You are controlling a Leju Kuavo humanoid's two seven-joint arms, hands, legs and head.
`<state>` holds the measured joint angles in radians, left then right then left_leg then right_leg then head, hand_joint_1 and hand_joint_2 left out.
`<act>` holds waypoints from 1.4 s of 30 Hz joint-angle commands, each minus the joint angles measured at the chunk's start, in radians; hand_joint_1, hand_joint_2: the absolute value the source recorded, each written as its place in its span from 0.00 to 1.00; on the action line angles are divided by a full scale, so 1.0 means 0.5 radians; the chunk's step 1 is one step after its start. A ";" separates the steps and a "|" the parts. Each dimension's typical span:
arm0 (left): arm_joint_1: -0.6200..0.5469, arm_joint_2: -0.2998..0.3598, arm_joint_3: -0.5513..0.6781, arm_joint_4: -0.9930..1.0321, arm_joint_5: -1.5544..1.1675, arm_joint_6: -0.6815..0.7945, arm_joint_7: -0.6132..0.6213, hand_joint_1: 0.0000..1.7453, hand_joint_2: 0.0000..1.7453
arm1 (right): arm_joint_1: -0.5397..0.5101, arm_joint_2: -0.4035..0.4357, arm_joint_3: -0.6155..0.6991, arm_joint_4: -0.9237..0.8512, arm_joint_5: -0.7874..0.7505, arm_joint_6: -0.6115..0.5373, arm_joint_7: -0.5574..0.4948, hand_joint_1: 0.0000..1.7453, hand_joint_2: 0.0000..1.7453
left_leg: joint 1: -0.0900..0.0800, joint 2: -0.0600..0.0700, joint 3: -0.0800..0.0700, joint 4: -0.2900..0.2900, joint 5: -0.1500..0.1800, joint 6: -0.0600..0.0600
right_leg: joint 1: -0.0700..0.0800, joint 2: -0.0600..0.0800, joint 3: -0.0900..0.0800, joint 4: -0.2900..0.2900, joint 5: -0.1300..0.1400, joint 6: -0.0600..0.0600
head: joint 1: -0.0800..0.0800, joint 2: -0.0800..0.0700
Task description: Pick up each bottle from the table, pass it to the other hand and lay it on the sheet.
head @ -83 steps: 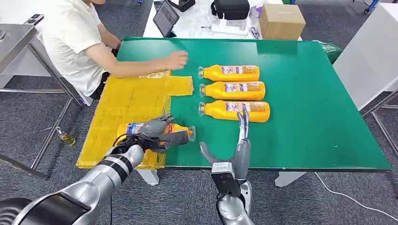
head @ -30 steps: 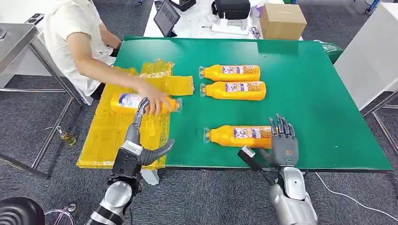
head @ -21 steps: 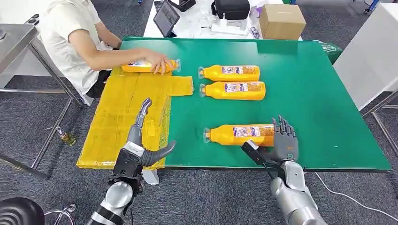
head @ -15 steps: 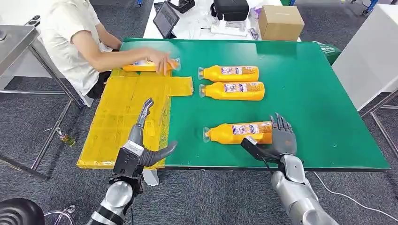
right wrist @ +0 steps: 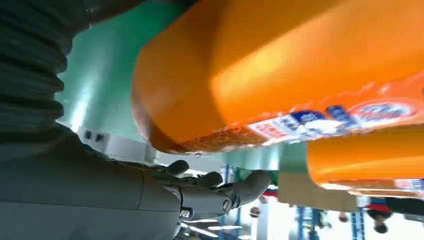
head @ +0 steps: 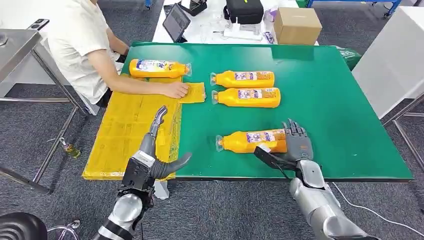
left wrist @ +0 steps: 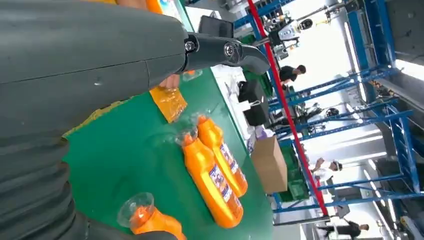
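Head view gives us the whole scene: a green tabletop (head: 325,100) with a yellow sheet (head: 130,125) spread over its left part, and four orange bottles lying on their sides.

We judge that the task is in its early or middle part. One bottle (head: 157,68) lies at the far left, at the far edge of the sheet; whether it rests fully on the sheet or partly on the green surface, we cannot tell. A person's hand (head: 176,90) presses on the sheet just near of it. Two more bottles (head: 245,78) (head: 247,97) lie side by side near the far middle of the tabletop, untouched, with their caps to the left.

The fourth bottle (head: 252,140) lies near the front edge, and this is the one we are working on now. Our right hand (head: 295,147) is at its bottom end, the fingers (head: 296,132) raised behind the base and the thumb reaching along the near side. In the right wrist view the bottle (right wrist: 280,70) is very close, but the hand looks only half closed around it. We think the grasp is not yet finished and the bottle lies on the tabletop.

Our left hand (head: 157,150) waits over the near part of the sheet, open, fingers stretched toward the far side, thumb out to the right, holding nothing.

So, as we see it, three bottles are left: each must be lifted, passed over to the left hand and laid on the sheet.
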<state>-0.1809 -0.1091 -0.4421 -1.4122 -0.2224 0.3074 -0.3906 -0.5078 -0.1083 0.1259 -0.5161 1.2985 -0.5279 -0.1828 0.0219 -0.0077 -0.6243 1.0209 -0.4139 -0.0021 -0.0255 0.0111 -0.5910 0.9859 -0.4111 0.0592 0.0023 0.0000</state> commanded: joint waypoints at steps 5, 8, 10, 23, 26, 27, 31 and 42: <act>-0.149 0.017 -0.111 0.107 0.055 -0.039 -0.026 0.00 1.00 | 0.022 -0.057 0.153 0.211 -0.291 0.158 -0.482 1.00 1.00 | 0.001 -0.003 0.001 -0.002 0.000 0.002 | 0.003 -0.006 0.004 -0.003 -0.001 -0.006 | -0.002 0.000; -0.160 0.012 -0.120 0.114 0.062 -0.044 -0.030 0.00 1.00 | 0.053 -0.067 0.142 0.215 -0.361 0.180 -0.552 1.00 1.00 | 0.002 -0.007 0.002 -0.003 0.000 0.002 | 0.004 -0.010 0.006 -0.004 -0.002 -0.006 | -0.001 0.000; -0.163 0.015 -0.124 0.113 0.073 -0.052 -0.030 0.00 1.00 | 0.060 -0.079 0.161 0.217 -0.378 0.216 -0.554 1.00 1.00 | 0.002 -0.004 0.001 -0.002 0.000 0.002 | 0.003 -0.006 0.004 -0.003 -0.001 -0.004 | -0.001 0.000; -0.175 0.011 -0.124 0.112 0.112 -0.082 -0.028 0.00 1.00 | 0.047 -0.085 0.173 0.223 -0.406 0.254 -0.523 1.00 1.00 | 0.002 -0.004 0.001 -0.003 0.000 0.002 | 0.004 -0.008 0.004 -0.004 -0.001 -0.006 | 0.000 0.000; -0.150 -0.010 -0.103 0.124 0.182 -0.099 -0.005 0.00 1.00 | 0.103 -0.036 0.050 0.140 -0.660 0.267 -0.653 1.00 1.00 | 0.002 -0.003 0.003 -0.004 0.000 0.002 | 0.004 -0.007 0.006 -0.005 -0.001 -0.006 | -0.001 0.000; -0.131 -0.033 -0.071 0.129 0.270 -0.117 0.005 0.00 1.00 | 0.125 -0.004 -0.002 0.100 -0.750 0.252 -0.690 1.00 1.00 | 0.003 -0.003 0.003 -0.003 0.000 0.002 | 0.004 -0.007 0.006 -0.005 -0.001 -0.006 | -0.001 0.000; -0.012 -0.099 0.117 0.178 0.751 -0.135 0.061 0.00 1.00 | 0.267 0.130 -0.058 -0.230 -1.029 0.155 -0.688 1.00 1.00 | 0.003 0.002 0.007 -0.007 -0.001 0.003 | 0.006 -0.003 0.009 -0.009 -0.001 -0.009 | 0.000 0.000; 0.230 -0.088 0.105 0.052 1.477 -0.307 0.131 0.00 1.00 | 0.489 0.349 -0.042 -0.812 -1.650 -0.111 -0.810 1.00 1.00 | 0.002 0.008 -0.013 -0.001 -0.003 0.002 | 0.004 0.005 -0.011 0.001 -0.004 -0.004 | 0.000 0.000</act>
<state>-0.1115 -0.1579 -0.3853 -1.3924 0.4384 0.2197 -0.3456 -0.2986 -0.0272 0.1324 -0.7742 0.5498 -0.4668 -0.5703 0.0230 -0.0076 -0.6339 1.0206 -0.4141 -0.0022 -0.0240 0.0117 -0.5980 0.9866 -0.4131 0.0607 0.0023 0.0000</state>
